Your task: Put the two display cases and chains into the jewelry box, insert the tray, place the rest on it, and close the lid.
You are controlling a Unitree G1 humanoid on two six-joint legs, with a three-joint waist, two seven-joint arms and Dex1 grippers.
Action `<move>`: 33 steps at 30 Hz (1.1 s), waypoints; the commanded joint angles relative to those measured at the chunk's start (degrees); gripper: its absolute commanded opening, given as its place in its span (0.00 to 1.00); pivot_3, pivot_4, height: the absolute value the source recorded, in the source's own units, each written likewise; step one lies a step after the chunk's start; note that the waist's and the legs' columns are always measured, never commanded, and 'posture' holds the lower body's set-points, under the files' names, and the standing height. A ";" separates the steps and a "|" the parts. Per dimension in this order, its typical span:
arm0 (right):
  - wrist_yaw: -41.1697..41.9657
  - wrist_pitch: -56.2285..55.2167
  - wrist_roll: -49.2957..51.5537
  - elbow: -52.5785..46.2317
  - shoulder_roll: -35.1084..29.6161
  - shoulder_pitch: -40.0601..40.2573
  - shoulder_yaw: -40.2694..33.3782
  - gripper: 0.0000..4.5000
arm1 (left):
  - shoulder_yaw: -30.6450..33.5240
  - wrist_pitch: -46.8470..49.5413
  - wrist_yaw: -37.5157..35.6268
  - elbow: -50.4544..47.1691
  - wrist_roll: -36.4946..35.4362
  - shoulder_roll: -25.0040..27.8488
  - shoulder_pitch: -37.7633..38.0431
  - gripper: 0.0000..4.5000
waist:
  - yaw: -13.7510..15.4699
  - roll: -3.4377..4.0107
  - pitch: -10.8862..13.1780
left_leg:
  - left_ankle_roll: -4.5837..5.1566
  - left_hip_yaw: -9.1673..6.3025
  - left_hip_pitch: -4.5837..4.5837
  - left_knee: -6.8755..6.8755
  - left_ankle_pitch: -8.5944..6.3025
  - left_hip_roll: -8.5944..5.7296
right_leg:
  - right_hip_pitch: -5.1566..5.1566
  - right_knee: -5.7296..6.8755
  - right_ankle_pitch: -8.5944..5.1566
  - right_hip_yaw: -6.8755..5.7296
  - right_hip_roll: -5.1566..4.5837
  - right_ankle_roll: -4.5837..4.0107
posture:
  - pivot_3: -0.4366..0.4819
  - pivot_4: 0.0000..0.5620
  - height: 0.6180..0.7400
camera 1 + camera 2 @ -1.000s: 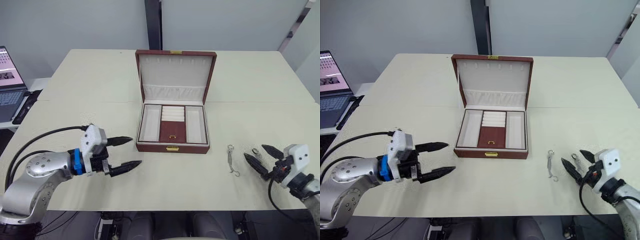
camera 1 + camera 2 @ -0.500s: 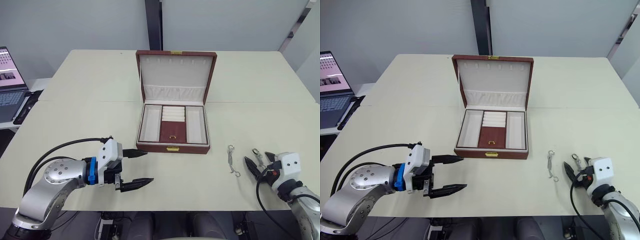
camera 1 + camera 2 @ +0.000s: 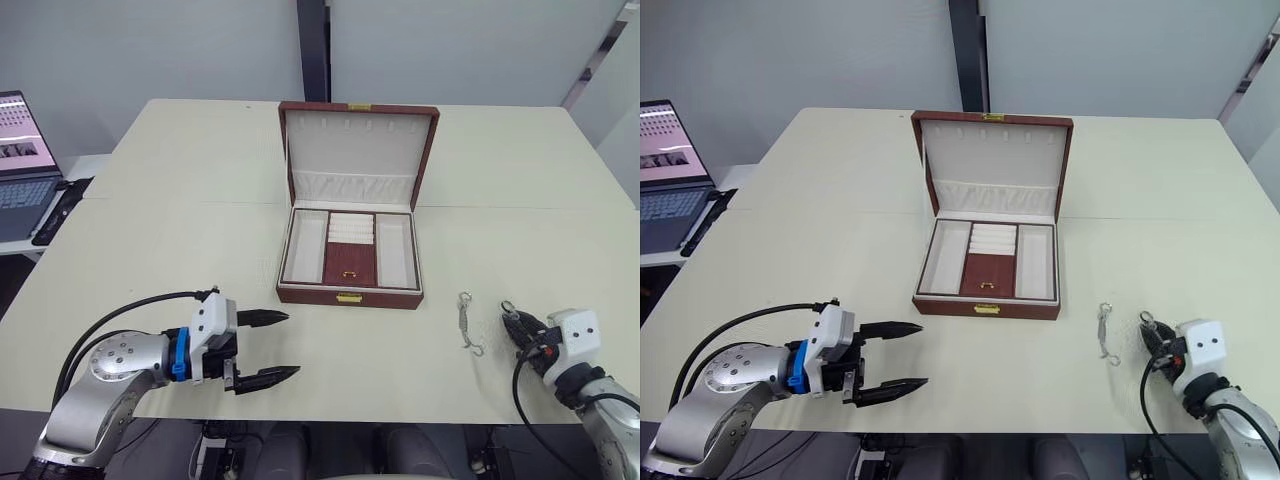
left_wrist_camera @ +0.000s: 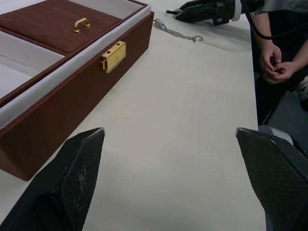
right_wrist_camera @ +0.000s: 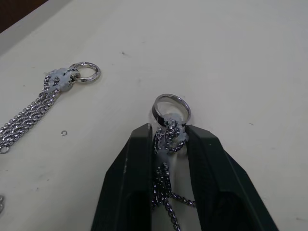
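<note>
My right gripper point(image 5: 166, 144) pinches one silver ring-ended chain point(image 5: 166, 132) near its ring to lift it onto the reddish-brown cream-lined tray point(image 3: 349, 248); left gripper point(image 3: 268, 347) waits wide open, empty.

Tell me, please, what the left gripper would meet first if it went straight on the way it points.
Probably nothing soon: the left gripper points past the reddish-brown jewelry box over bare cream table, roughly toward the silver chain.

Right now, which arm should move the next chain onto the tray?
Right. The right gripper is already closed around one chain near its ring; the left gripper is open, far across the table.
</note>
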 commanded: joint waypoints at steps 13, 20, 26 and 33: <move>5.84 3.89 9.96 -7.05 -3.53 -1.27 -3.87 0.00 | 1.23 1.05 1.96 -3.93 -2.17 -1.06 -0.71 1.00 | -0.10 0.14 0.05 | 0.00 0.02 -0.01 0.00 0.00 0.00 | -0.02 0.02 0.00 0.03 0.00 0.00 | 0.48 0.27 1.00; 7.91 16.85 20.40 -16.24 -11.35 -12.67 0.32 0.00 | 3.44 2.30 5.60 -5.31 -2.65 -2.04 0.42 1.00 | -0.52 0.21 0.05 | 0.00 0.05 0.08 -0.02 0.00 0.11 | -0.02 0.06 0.00 0.10 0.15 0.00 | 0.48 0.27 1.00; 7.19 25.07 24.75 -16.23 -11.84 -29.41 9.24 0.00 | 6.95 3.17 10.23 -7.88 -3.42 -3.45 4.40 1.00 | -0.29 0.17 0.06 | 0.00 -0.01 0.00 -0.01 0.00 0.07 | -0.04 0.02 0.00 0.05 0.10 0.00 | 0.48 0.27 1.00; 8.81 27.68 22.92 -11.35 -7.70 -43.29 19.30 0.00 | 11.59 3.44 15.66 -12.79 -3.87 -5.93 11.40 1.00 | -0.24 0.14 0.08 | 0.00 -0.08 -0.06 0.00 0.00 0.07 | -0.09 0.02 0.00 -0.02 0.05 0.00 | 0.48 0.27 1.00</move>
